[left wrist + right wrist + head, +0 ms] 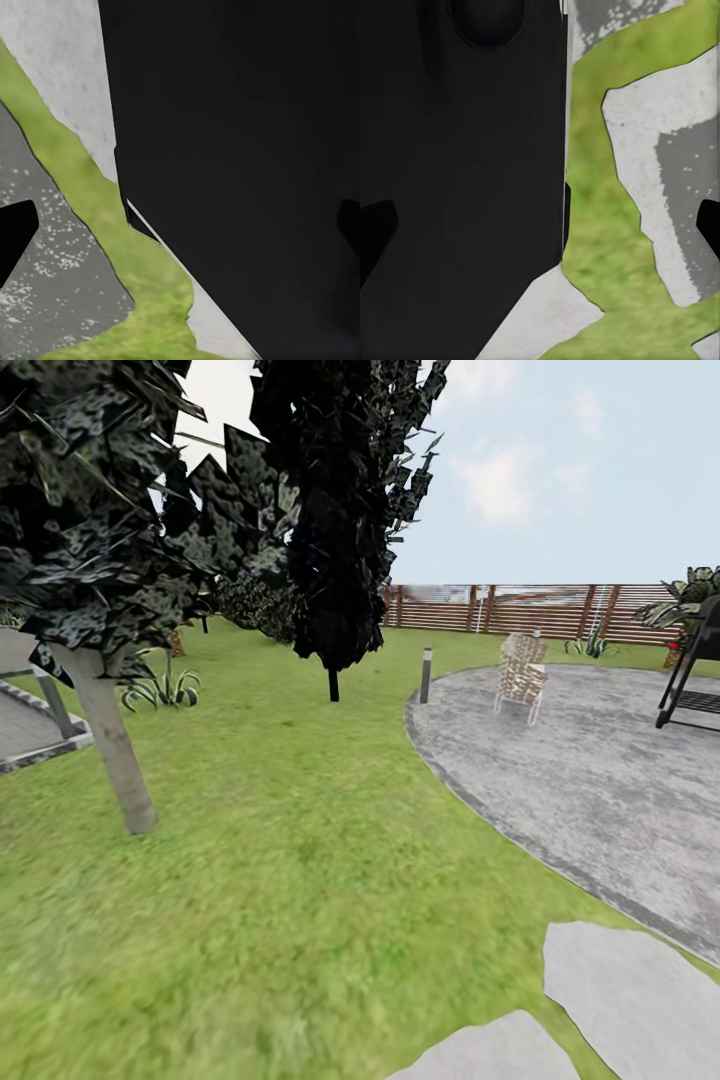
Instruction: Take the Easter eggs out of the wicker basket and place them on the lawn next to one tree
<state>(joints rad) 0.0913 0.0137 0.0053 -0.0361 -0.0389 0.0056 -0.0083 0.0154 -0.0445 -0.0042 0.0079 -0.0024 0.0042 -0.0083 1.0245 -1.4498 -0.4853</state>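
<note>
So the robot's looking out over the lawn (300, 840) and there's no basket or eggs anywhere in these shots, can't say where they are. What's there: a tree with a pale bare trunk (112, 745) close on the left, a dark columnar tree (335, 510) further back, a round grey paved patio (590, 770) on the right with a woven lawn chair (522, 672) and a short bollard light (426, 675) at its edge, slat fence (500, 607) behind. Flat stepping stones (630, 990) right in front. Both wrist cams look down past black robot body at grass and paving slabs (675, 112); can't tell if either pincer is open or closed. My guess for later: painted eggs are smooth and roll, so grab around the middle, gently
</note>
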